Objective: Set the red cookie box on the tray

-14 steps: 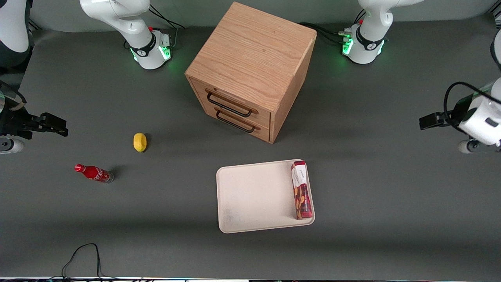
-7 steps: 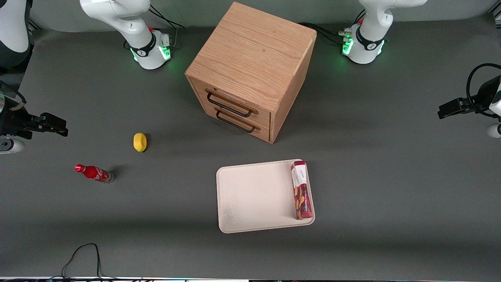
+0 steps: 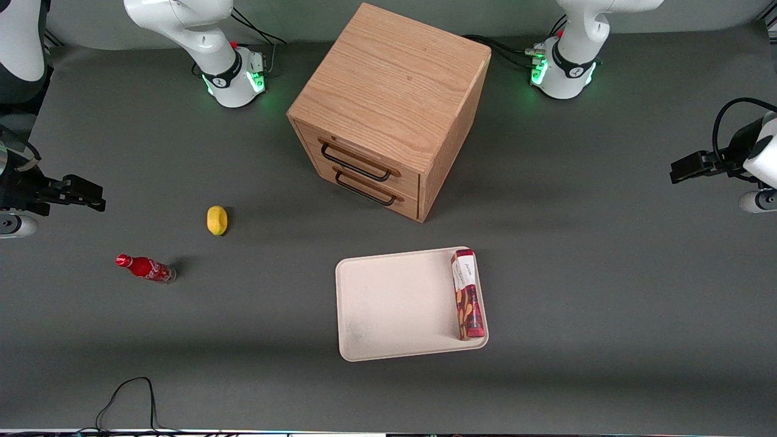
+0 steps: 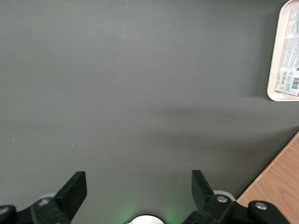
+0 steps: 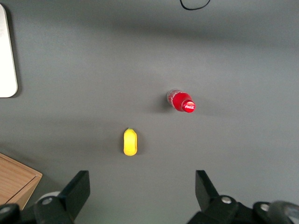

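One red cookie box (image 3: pixel 467 294) unmoved on tray (image 3: pixel 388 303); gripper (image 4: pixel 138 192) wide apart, shifted slightly inward.

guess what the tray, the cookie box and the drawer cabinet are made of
The tray: probably matte plastic or moulded pulp, cream, no glare. The red cookie box: printed cardboard, with sharp folded edges. The drawer cabinet: wood or wood veneer with visible grain, plus dark metal-looking handles. The gripper hangs open toward the working arm's end.

red cookie box (image 3: pixel 468 294) flat on tray (image 3: pixel 388 303)
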Controlling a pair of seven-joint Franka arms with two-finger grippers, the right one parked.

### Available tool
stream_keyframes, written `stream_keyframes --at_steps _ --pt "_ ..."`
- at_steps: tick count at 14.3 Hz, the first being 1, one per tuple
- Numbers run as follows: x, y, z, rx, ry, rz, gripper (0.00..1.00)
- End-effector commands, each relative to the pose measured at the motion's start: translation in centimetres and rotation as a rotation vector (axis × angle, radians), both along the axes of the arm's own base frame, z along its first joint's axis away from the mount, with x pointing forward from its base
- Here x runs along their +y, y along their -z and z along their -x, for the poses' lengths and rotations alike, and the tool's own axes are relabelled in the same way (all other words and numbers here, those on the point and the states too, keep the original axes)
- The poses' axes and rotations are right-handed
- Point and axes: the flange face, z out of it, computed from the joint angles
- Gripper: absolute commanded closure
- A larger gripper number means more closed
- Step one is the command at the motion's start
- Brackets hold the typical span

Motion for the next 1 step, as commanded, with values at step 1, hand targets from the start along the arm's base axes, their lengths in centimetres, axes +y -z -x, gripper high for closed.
stream_keyframes --at_steps 1 --pt "-0.21 -0.97 0.48 -0.014 0.006 -0.001 0.00"
